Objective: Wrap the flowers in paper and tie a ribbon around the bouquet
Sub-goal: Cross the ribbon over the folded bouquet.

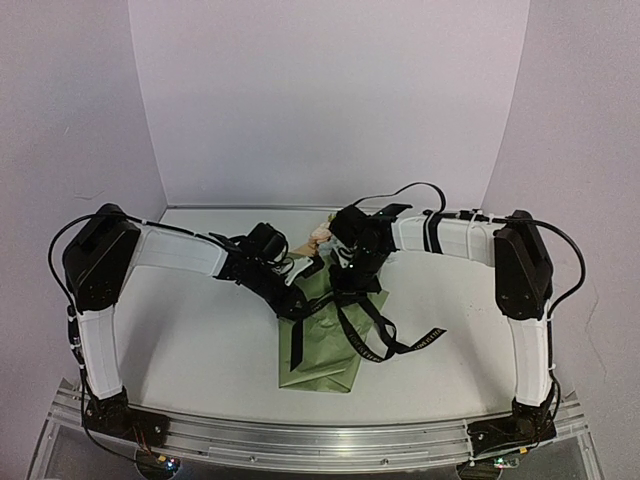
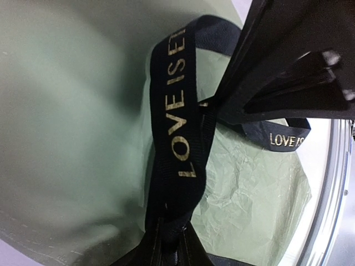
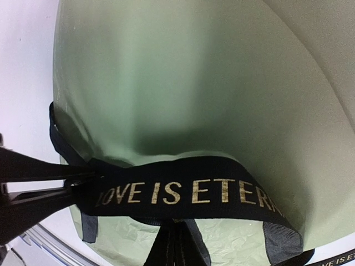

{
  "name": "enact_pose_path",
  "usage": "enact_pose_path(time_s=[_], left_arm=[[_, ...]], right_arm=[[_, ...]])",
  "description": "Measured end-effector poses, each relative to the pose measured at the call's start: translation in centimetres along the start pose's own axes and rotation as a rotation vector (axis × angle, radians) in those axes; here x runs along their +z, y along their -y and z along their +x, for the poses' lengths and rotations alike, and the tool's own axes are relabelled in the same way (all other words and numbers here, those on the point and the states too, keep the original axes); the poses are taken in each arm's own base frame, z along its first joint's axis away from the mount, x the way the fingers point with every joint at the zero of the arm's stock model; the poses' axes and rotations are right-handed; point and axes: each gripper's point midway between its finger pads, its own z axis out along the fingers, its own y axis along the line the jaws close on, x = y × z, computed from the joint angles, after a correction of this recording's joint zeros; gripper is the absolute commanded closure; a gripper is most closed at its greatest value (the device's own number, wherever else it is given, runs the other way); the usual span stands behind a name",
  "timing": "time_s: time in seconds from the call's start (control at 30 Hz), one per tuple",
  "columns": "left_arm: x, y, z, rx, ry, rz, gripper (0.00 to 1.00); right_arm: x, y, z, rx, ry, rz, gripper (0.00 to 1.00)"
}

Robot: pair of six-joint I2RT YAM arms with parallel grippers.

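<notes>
Mid-frame: left pincer (image 1: 291,291) clamped on ribbon (image 1: 376,336); right pincer (image 1: 354,277) gripping same ribbon, looped round green paper bouquet (image 1: 326,358). Ribbon tails trail toward lower right on counter (image 1: 200,345).

The ribbon (image 3: 183,191) is ribbed black cloth with shiny gold lettering; the paper (image 3: 194,83) is matt, partly crinkled.

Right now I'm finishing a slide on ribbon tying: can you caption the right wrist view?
The left gripper and right gripper pinch the black ribbon stretched across the olive-green paper.
</notes>
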Motion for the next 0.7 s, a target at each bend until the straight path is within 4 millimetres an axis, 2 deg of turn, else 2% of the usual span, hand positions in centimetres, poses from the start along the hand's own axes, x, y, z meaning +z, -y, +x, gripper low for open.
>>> enact_pose_path(time_s=[0.13,0.27,0.47,0.6,0.7], left_arm=[[-0.8,-0.3,-0.6,-0.001,0.021,-0.009,0.89],[-1.4,-0.7,-1.0,-0.006,0.035,-0.017,0.89],[-1.9,-1.1,-1.3,-0.011,0.047,-0.018,0.89],[-2.0,-0.9,-1.3,-0.016,0.043,-0.006,0.89],[-2.1,-0.6,-1.2,-0.020,0.036,0.012,0.89]], right_arm=[[0.0,1.3,-0.5,0.036,0.026,0.044,1.00],[-0.5,3.7,-0.5,0.086,0.062,0.107,1.00],[-3.6,5.8,-1.1,0.133,0.168,0.156,1.00],[-5.4,4.7,-1.6,0.143,0.219,0.105,1.00],[-5.5,3.3,-1.5,0.143,0.216,0.047,1.00]])
